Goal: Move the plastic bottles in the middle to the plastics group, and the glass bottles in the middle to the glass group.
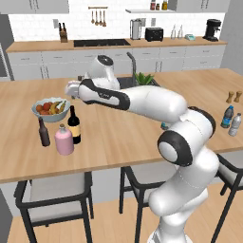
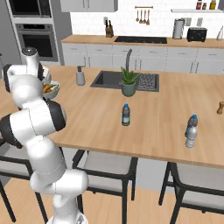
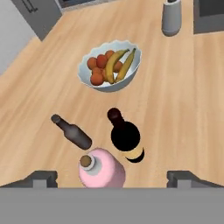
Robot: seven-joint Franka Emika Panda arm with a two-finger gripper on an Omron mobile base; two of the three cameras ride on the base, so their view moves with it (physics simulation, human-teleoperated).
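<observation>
With pincer point(image 3: 112, 177) wide, pink bottle point(image 3: 103, 168) seemingly free

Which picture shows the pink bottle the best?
The left base view: the pink bottle stands whole from the side, beside the black wine bottle and brown bottle. The hand view looks down on its stopper, its body partly cut off. In the right base view I can't make it out.

Rendered pics, evenly bright, flat ambient light w/ no clear source. Shadows barely there: faint soft smudges under the fruit bowl point(image 3: 110, 65) and wine bottle point(image 3: 126, 135) on the counter point(image 3: 183, 109). No glare or hot spots; arm point(image 1: 142, 100) shows only soft shading. All views low-res, slightly soft, esp. far cabinets. No edge distortion visible.
</observation>
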